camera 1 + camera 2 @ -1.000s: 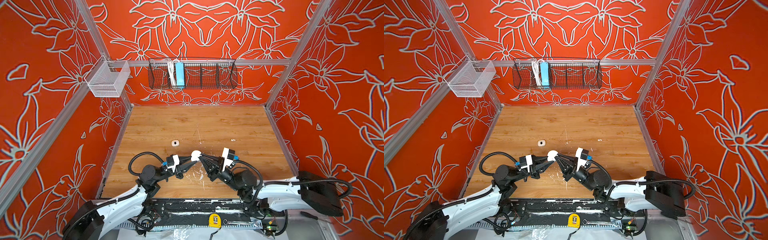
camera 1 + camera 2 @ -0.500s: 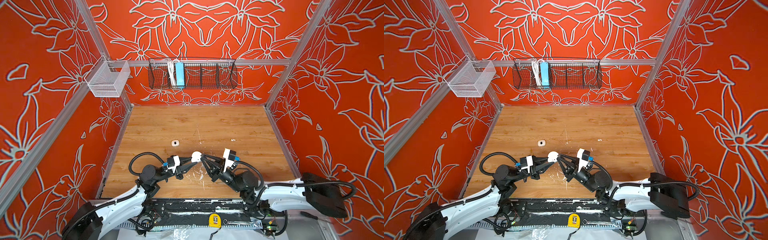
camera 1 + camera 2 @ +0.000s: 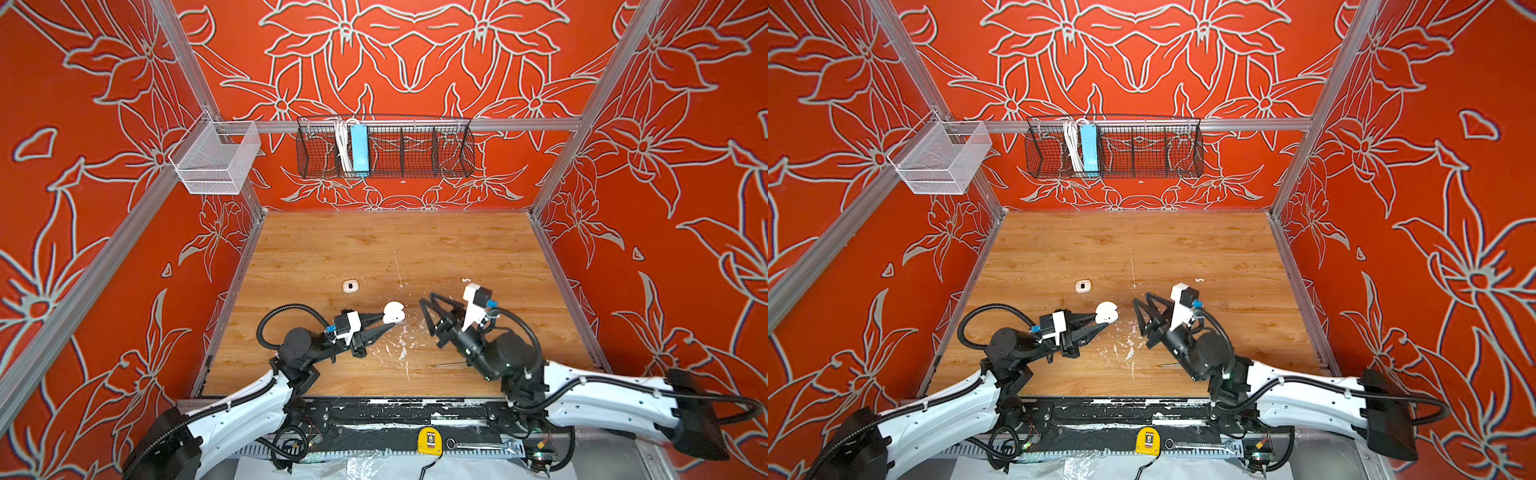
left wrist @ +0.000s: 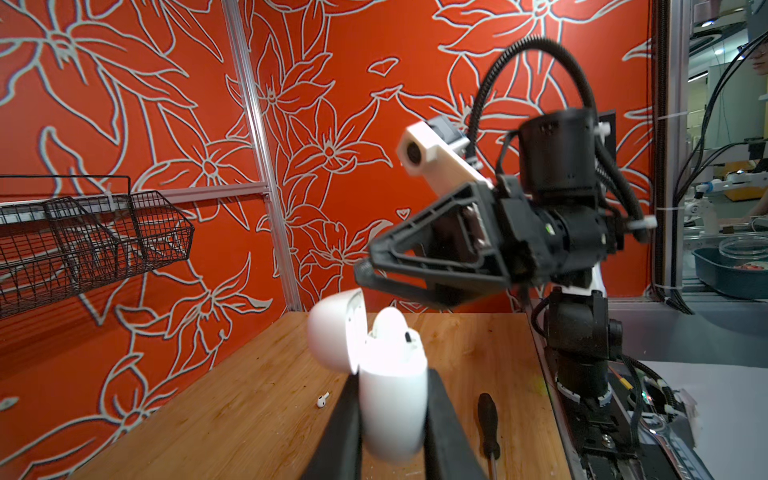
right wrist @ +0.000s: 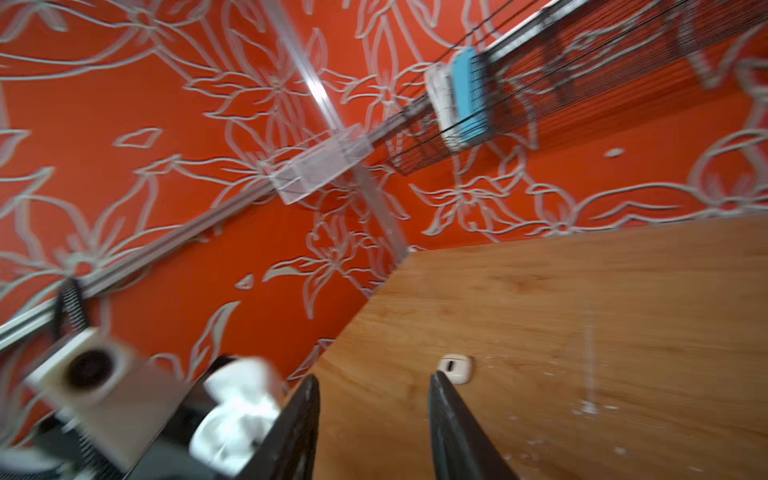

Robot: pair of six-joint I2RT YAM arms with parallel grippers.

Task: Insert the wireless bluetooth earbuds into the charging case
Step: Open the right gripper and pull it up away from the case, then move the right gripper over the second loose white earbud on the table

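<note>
My left gripper [image 4: 392,399] is shut on the round white charging case [image 4: 392,415], held off the table with its lid [image 4: 332,328] hinged open. A white earbud [image 4: 390,328] with a dark tip sticks up out of the case. In both top views the case [image 3: 393,312] [image 3: 1106,312] sits at the left gripper's [image 3: 392,321] tip. My right gripper [image 3: 427,298] [image 5: 374,378] stands open and empty, a short way to the right of the case [image 5: 237,407]. Another earbud [image 4: 323,400] lies on the wood, also visible as a speck [image 3: 466,280].
A white rounded-square box [image 3: 350,286] [image 5: 455,368] with a dark oval lies behind the case. A dark-handled screwdriver [image 4: 487,415] lies near the front edge. White paint flecks [image 3: 399,345] mark the wood between the arms. A black wire basket [image 3: 384,147] and mesh bin [image 3: 216,162] hang on the walls.
My right gripper has opened and drawn back to the right, away from the case. The left gripper has kept the case still.
</note>
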